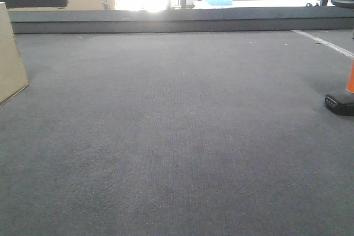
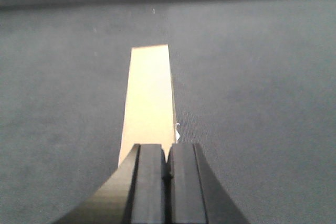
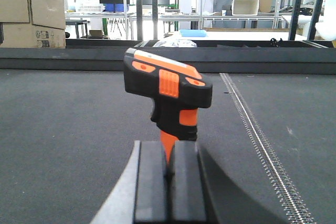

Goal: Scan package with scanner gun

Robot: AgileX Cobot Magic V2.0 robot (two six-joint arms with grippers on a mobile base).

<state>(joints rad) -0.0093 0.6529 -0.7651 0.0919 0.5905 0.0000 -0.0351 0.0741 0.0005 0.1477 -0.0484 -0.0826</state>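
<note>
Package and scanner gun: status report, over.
Left end effector shut, package on edge just ahead. Right end effector shut, scanner gun upright just ahead. Nothing between them on the mat.

Mat [image 1: 177,136] ctr open, package [image 1: 10,59] L edge, scanner [image 1: 340,102] R edge

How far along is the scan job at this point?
Grasping isn't done yet: the left fingers are shut on nothing, short of the package, the right fingers on nothing, short of the scanner gun. In hand: neither; both are at opposite edges of the grey surface in the front view. Left: grasping both, bringing them together, aiming, scanning.
</note>
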